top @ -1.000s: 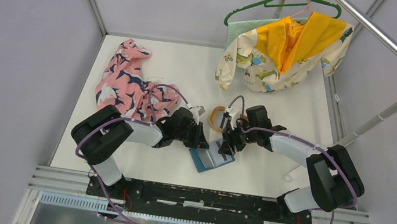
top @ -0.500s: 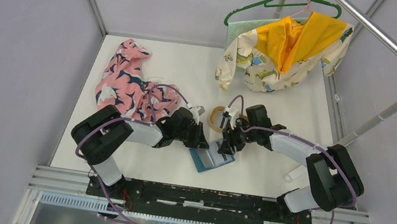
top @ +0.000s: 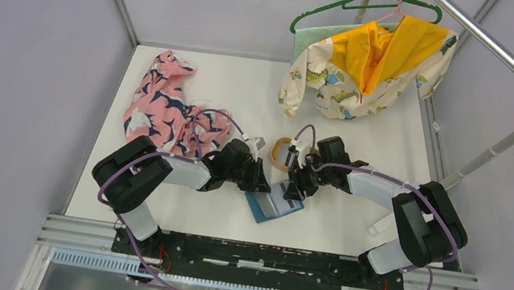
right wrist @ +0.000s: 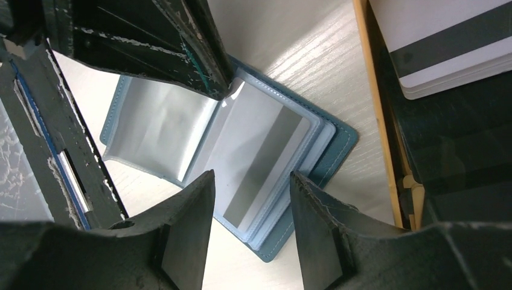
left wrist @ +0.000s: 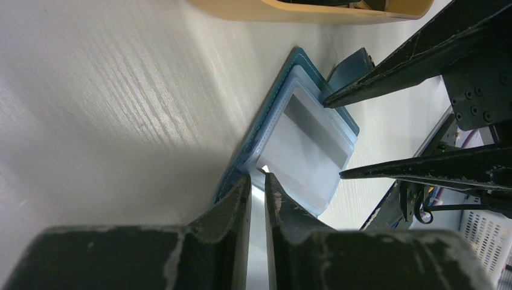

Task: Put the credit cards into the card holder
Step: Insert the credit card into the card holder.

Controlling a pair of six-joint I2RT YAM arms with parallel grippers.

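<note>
On the table [top: 176, 209] the card holder [top: 273, 204] lies open beside the tray [right wrist: 377, 121] of credit cards [right wrist: 450, 51]. My left gripper [left wrist: 256, 187] pinches a clear sleeve, I judge to hold the pages parted, while my right gripper [right wrist: 250, 181] hovers over a pocketed card [right wrist: 259, 163], jaws apart and empty.

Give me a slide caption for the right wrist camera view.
Right gripper open above the unfolded card holder, one striped card sleeved, while the left gripper pinches a clear page.

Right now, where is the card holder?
In the top view the card holder lies open mid-table, between the left end effector and right end effector, on the near side of the tray.
</note>
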